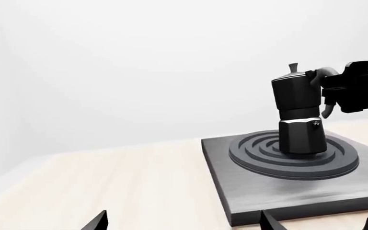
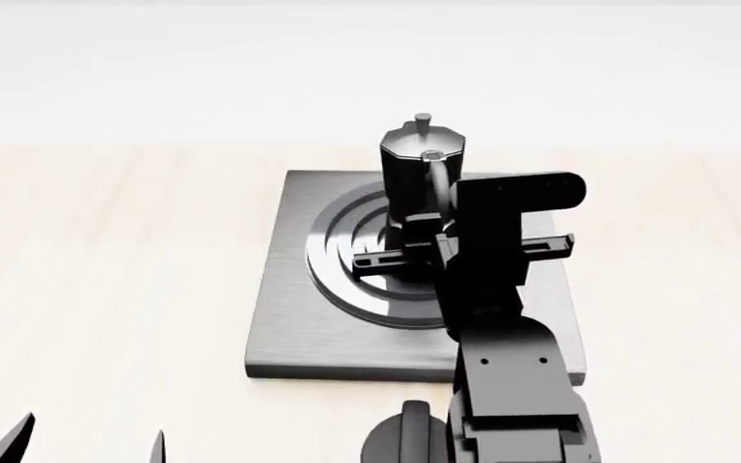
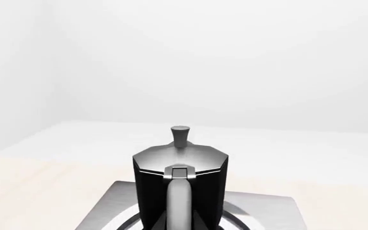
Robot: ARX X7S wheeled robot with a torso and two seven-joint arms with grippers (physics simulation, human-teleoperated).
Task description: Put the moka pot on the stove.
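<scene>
The black faceted moka pot (image 2: 420, 164) stands upright on the raised rings of the flat grey stove (image 2: 296, 328). It also shows in the left wrist view (image 1: 299, 115) and the right wrist view (image 3: 152, 187). My right gripper (image 2: 438, 253) is at the pot's near side. In the right wrist view (image 3: 179, 221) the pot's curved grey handle (image 3: 179, 196) is centred just ahead. My left gripper (image 1: 184, 223) is open and empty, low over the table beside the stove's (image 1: 286, 196) near corner.
The stove lies on a pale wood tabletop (image 2: 100, 289). A short black round knob (image 2: 403, 436) sits just in front of the stove by my right arm. A plain white wall rises behind the table.
</scene>
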